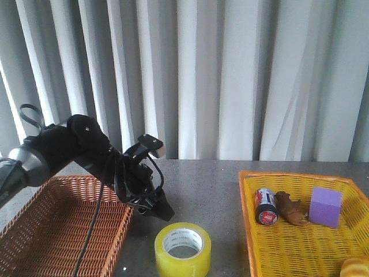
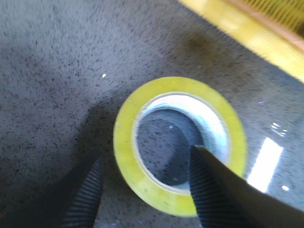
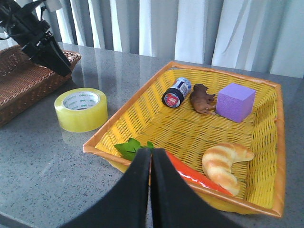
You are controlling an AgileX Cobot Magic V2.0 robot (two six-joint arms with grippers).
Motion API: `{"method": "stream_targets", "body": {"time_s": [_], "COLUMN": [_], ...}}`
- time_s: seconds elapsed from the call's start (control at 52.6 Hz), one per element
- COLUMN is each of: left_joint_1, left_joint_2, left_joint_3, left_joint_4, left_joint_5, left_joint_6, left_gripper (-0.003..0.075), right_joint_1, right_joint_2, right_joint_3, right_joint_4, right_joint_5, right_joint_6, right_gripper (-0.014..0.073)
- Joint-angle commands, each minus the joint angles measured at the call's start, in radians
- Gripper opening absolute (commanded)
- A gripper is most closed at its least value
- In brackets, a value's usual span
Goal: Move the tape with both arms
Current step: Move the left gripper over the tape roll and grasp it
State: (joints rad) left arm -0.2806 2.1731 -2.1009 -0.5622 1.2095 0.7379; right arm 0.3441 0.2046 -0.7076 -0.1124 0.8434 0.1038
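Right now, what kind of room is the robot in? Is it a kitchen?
Probably not a kitchen; it looks like a robot practice setup. A grey speckled table stands before plain pale curtains, with a yellow basket of toy-like things, a brown wicker basket, and a tape between them.

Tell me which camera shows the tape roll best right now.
The right wrist view: the whole tape sits sharp and unblocked on the table. The front view shows it whole but at the bottom edge; the left wrist view is close but blurred, partly behind the open left pincer.
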Motion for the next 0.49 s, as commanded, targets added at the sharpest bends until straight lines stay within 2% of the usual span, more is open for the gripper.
{"method": "stream_targets", "body": {"time_s": [0.0, 0.475], "left_joint_1": [-0.010, -0.033], "left_joint_2": [-0.002, 0.063], "left_joint_3": [-0.122, -0.135], "left_joint_4": [-0.019, -0.012], "left_joint_5": [0.007, 0.019], "left_joint_6": [-0.050, -0.048], "left_gripper": [0.0398, 0.0398], "right_joint_1": [-0.004, -0.004], "right_joint_2": [0.022, 0.022], "right_joint_3": [-0.022, -0.022], "right_joint_4": [-0.005, -0.009], "right_joint_5": [-0.048, -0.041], "right_joint_6": [-0.007, -0.007], "right_gripper": [-0.0005, -0.0005]}}
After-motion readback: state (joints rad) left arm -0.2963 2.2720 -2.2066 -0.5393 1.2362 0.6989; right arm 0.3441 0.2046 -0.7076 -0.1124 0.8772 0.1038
